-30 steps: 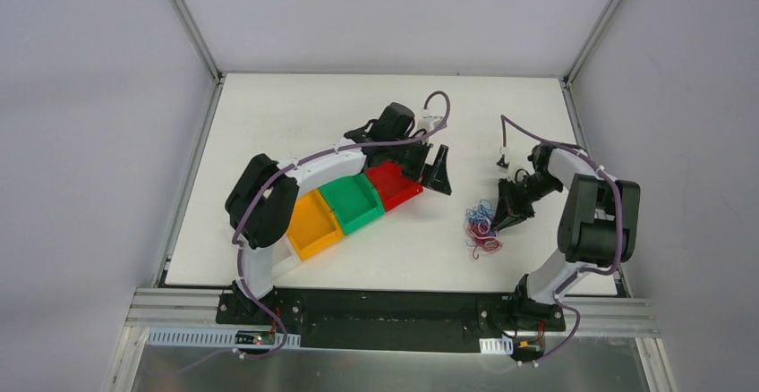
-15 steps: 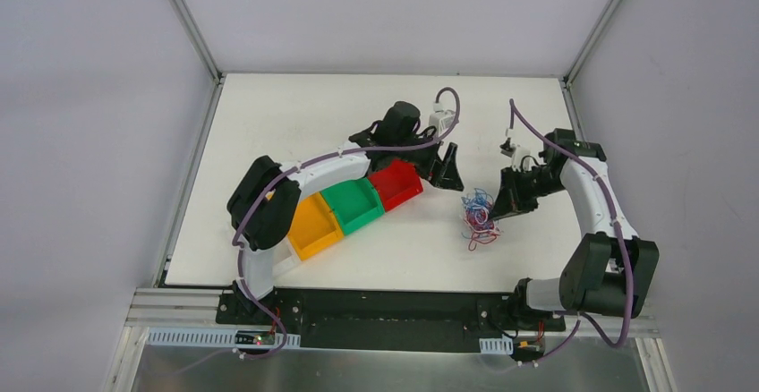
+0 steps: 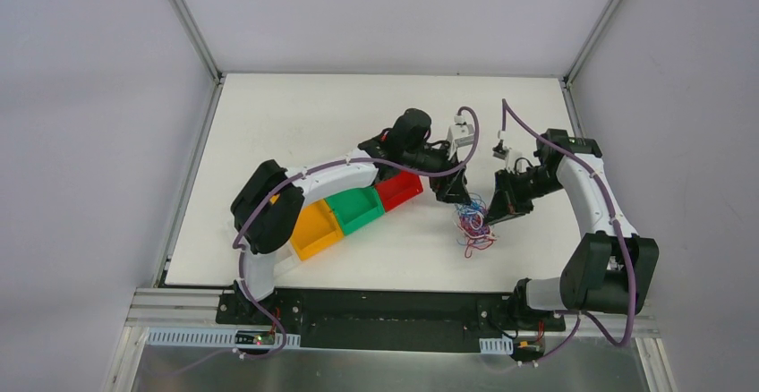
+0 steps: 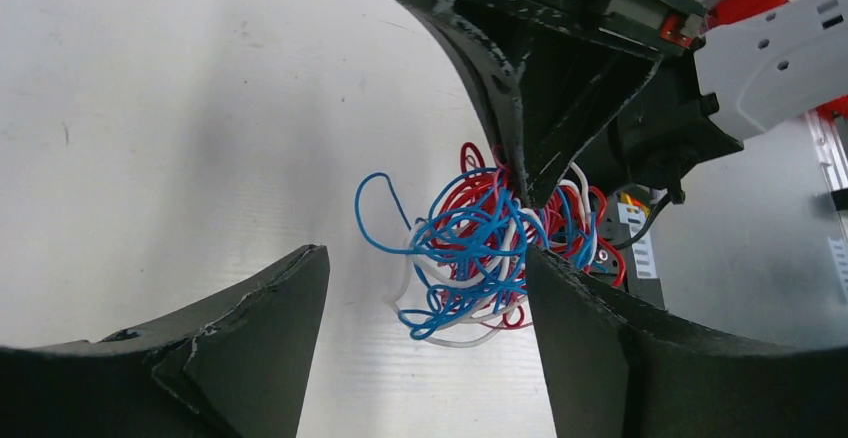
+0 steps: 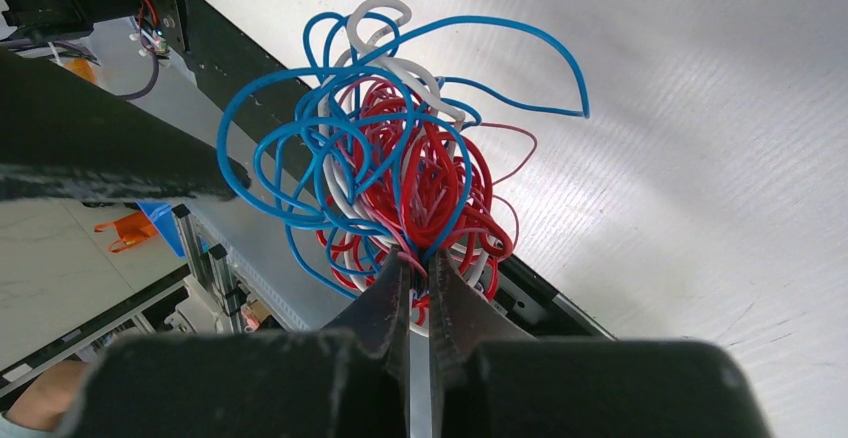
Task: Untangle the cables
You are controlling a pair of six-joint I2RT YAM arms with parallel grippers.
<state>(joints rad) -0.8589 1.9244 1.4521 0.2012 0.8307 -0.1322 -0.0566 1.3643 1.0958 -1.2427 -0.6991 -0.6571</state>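
1 tangle: thin, curly cables (image 3: 472, 222) in blue, bright red, dark red-brown and white, wound into 1 loose ball.
Place: right of the table's centre, between the 2 black grippers; 1 red loop trails toward the near edge. The ball hangs above the surface.
Right gripper (image 5: 418, 268): fingers pressed together, pinching a few red and blue strands at the edge of the ball; the rest of the loops fan out beyond the tips.
Left gripper (image 4: 425, 258): fingers (image 4: 590, 328) well apart, set at the tangle from the opposite side. The ball lies in the gap, crowded against 1 finger, with a blue loop reaching toward the other. No strand is clamped.
Grippers together: tips near each other, with only the tangle between them.
Bins: 4 small plastic trays in a row left of the tangle, under the left arm: red bin (image 3: 398, 191) nearest, then green bin (image 3: 353, 208), then orange bin (image 3: 313, 231), then white bin.
Table (image 3: 295, 115): white, flat, walled by grey panels.
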